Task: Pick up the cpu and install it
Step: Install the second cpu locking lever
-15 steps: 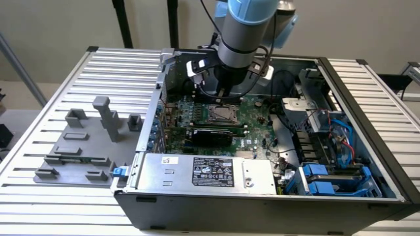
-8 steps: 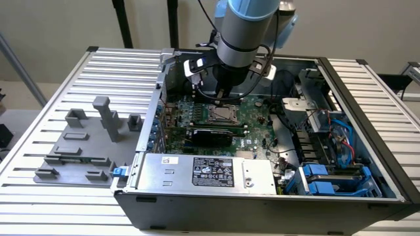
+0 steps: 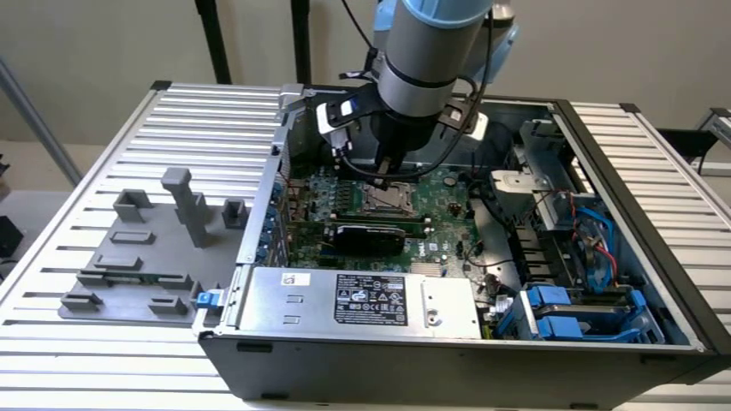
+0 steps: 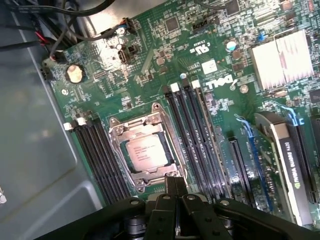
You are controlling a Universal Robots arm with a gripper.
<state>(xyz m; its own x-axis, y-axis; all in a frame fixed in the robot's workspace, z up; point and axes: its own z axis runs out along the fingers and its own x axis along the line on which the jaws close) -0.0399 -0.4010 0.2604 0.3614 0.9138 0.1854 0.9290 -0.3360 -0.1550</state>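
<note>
Squarely, flat silvery cpu (image 4: 148, 153) in metal-framed socket (image 4: 116, 131)

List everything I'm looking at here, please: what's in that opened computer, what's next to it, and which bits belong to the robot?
Computer case: one, grey, open on the slatted table.
Motherboard: one, green, inside the case.
Cpu: one, silver, lying in the socket.
Socket: one, metal-framed, mid-board, directly below the gripper.
Memory slots: several, black, on both sides of the socket.
Heatsink: one, silver, finned, on the board.
Graphics card: one, black and silver, beyond the memory slots.
Power supply: one, grey with a black label, front of the case.
Drive brackets: several, blue, at the exterior view's right.
Fixture tray: one, grey, on the table at the exterior view's left.
Robot arm: one, silver and light blue, reaching into the case.
Gripper: one, black, above the socket.
</note>
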